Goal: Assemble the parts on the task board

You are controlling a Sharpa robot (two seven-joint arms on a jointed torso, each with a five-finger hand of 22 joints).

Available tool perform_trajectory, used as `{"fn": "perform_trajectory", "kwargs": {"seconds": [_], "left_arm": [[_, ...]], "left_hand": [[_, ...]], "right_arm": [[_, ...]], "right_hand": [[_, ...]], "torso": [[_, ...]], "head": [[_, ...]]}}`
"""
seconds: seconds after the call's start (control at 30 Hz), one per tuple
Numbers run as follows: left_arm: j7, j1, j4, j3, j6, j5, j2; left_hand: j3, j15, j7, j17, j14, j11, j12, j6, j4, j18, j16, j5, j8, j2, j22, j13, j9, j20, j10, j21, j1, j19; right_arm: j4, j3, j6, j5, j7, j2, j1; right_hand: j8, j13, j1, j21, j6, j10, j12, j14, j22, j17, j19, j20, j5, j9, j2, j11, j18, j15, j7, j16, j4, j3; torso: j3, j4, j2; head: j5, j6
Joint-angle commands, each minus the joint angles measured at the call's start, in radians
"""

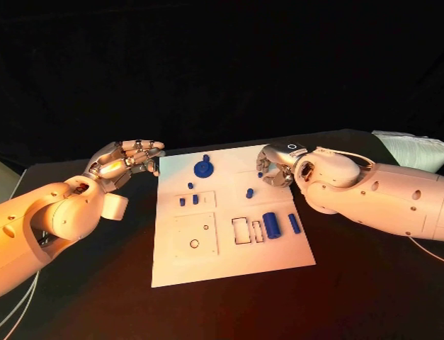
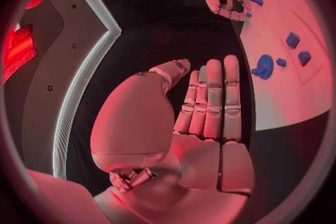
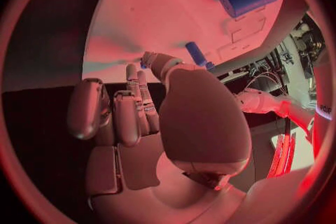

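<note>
**Both hands hovering at the far corners of the task board**

The task board [image 1: 232,248] is lying in the middle of the black table [image 1: 385,297]. The left hand [image 1: 128,160] is hanging just off the board's ten o'clock corner, fingers straight and side by side in the left wrist view [image 2: 210,106], holding nothing. The right hand [image 1: 276,164] is hanging over the board's one o'clock corner, fingers loosely bent in the right wrist view [image 3: 133,106], nothing showing in its grasp.

On the board, a round blue part [image 1: 203,168] is sitting at twelve o'clock. A large blue cylinder [image 1: 272,225] is lying towards four o'clock, with a slim blue bar [image 1: 294,224] just beside it at three o'clock. A small blue peg [image 1: 251,193] is lying near the right hand.
</note>
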Motion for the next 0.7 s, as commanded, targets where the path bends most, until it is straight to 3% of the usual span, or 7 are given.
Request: {"fn": "perform_trajectory", "kwargs": {"seconds": [0.03, 0.53, 0.7], "left_arm": [[0.032, -0.002, 0.009, 0.002, 0.019, 0.031, 0.0], [0.025, -0.003, 0.016, 0.002, 0.012, 0.031, -0.001], [0.022, -0.003, 0.016, 0.002, 0.01, 0.03, -0.001]], "left_hand": [[-0.006, -0.001, 0.003, -0.001, -0.007, 0.002, 0.003, -0.003, 0.001, 0.006, -0.005, -0.003, 0.0, 0.004, -0.001, -0.002, -0.001, -0.002, -0.005, -0.006, 0.009, -0.003], [-0.008, 0.0, 0.007, -0.004, -0.007, 0.004, 0.003, -0.005, 0.0, 0.006, -0.008, -0.003, -0.001, 0.005, -0.005, -0.002, -0.003, -0.002, -0.005, -0.011, 0.013, -0.001], [-0.008, 0.0, 0.007, -0.004, -0.007, 0.004, 0.003, -0.005, 0.0, 0.006, -0.008, -0.003, -0.001, 0.005, -0.005, -0.002, -0.003, -0.002, -0.005, -0.011, 0.013, -0.001]], "right_arm": [[-0.009, -0.001, 0.031, -0.034, -0.018, 0.011, -0.004], [-0.036, -0.002, 0.027, -0.029, -0.015, 0.042, -0.016], [-0.039, -0.003, 0.027, -0.028, -0.015, 0.047, -0.019]], "right_hand": [[-0.003, -0.004, -0.001, -0.004, 0.013, 0.006, -0.004, 0.048, 0.0, 0.002, -0.003, 0.006, 0.007, -0.002, 0.013, -0.005, -0.009, 0.004, -0.001, -0.002, 0.001, 0.01], [0.002, -0.022, -0.001, -0.003, 0.052, 0.041, -0.003, 0.049, 0.003, -0.001, 0.0, 0.0, 0.011, -0.004, 0.033, -0.012, -0.009, -0.002, -0.007, -0.001, 0.007, 0.047], [0.01, -0.034, 0.008, 0.0, 0.078, 0.068, -0.002, 0.049, 0.007, -0.003, 0.002, -0.004, -0.02, 0.0, 0.053, -0.017, -0.01, -0.006, -0.011, 0.001, -0.003, 0.081]], "torso": [[0.0005, -0.0016, 0.001], [0.0015, -0.001, 0.001], [0.0011, -0.0007, 0.001]], "head": [[-0.004, 0.001], [0.0, -0.003], [0.0, -0.004]]}}
